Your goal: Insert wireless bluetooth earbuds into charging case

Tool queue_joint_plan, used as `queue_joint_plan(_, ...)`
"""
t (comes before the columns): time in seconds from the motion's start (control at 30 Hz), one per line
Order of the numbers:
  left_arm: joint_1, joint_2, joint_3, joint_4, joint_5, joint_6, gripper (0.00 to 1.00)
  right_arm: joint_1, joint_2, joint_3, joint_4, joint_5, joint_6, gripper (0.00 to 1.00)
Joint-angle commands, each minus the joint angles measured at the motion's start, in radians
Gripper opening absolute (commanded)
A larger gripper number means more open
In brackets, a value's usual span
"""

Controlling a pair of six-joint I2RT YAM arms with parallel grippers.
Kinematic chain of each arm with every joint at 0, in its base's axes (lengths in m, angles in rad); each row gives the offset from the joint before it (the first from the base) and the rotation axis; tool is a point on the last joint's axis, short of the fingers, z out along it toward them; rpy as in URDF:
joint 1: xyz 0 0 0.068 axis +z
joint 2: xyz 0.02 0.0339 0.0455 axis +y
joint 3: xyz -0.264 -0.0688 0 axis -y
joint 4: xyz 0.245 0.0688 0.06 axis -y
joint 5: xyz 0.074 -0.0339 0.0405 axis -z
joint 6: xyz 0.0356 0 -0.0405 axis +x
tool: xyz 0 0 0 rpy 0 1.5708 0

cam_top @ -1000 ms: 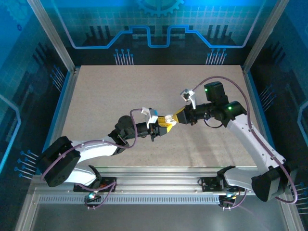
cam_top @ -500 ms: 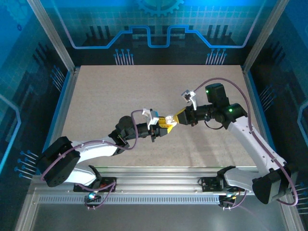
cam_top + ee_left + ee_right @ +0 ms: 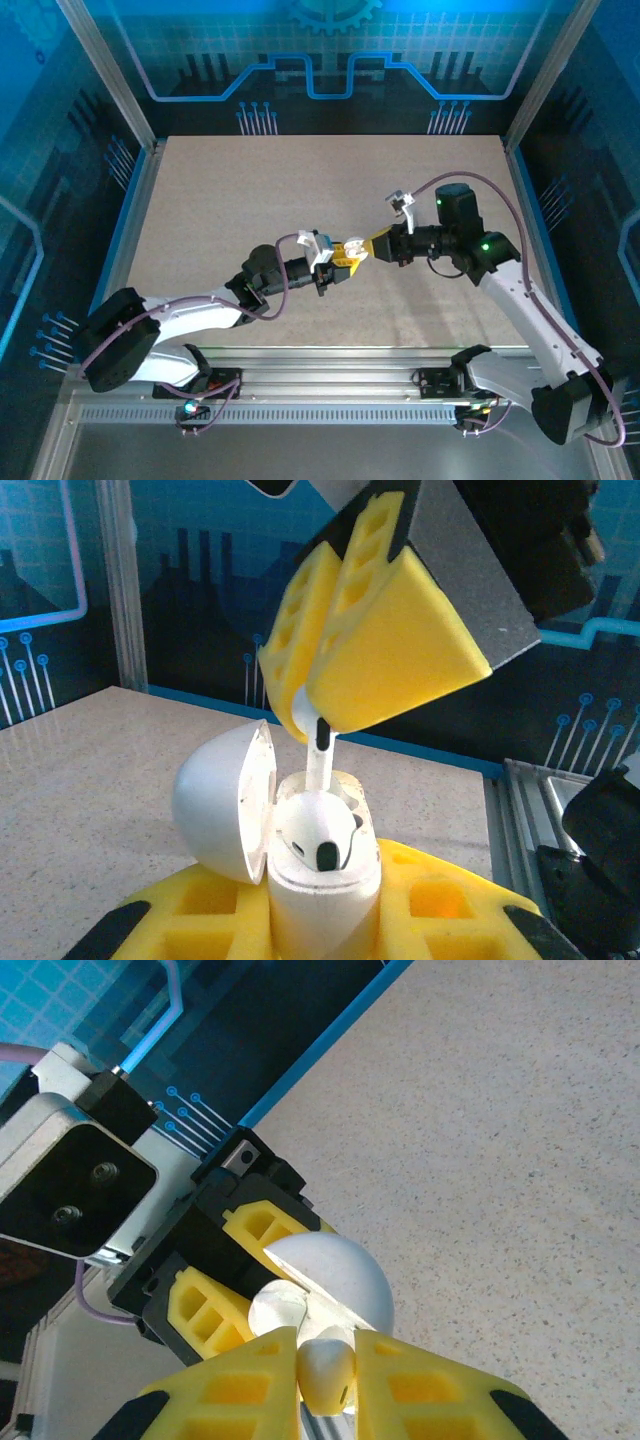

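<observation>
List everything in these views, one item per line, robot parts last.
white round plastic charging case: 1, white, lid open, gripped in left claw
seated white plastic earbud: 1, white, inside the open case
held white plastic earbud: 1, white, pinched by right claw, stem at the case's mouth
speckled beige table: 1, beige, beneath both arms
silver metal rail: 1, silver, table's near edge
left claw: 1, yellow fingers, mid-table
right claw: 1, yellow fingers, meeting the left claw
</observation>
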Motion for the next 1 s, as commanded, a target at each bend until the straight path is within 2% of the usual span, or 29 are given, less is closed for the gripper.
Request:
queue_joint_plan(0.0, -0.013, -0.049, 0.009, 0.110, -0.038, 0.048, 0.17, 0.009, -0.012, -0.041, 0.021, 0.049, 0.059, 0.18)
queue_joint_plan(0.37, -0.051, -0.056, 0.003, 0.094, -0.097, 0.130, 0.17, 0.021, -0.006, -0.071, 0.038, 0.106, 0.151, 0.17)
queue_joint_plan(0.63, -0.082, -0.061, -0.007, 0.098, -0.165, 0.216, 0.17, 0.040, -0.029, -0.101, 0.072, 0.107, 0.213, 0.18)
queue_joint_plan(0.97, -0.091, -0.066, -0.017, 0.111, -0.185, 0.234, 0.17, 0.049, -0.050, -0.151, 0.136, 0.072, 0.246, 0.17)
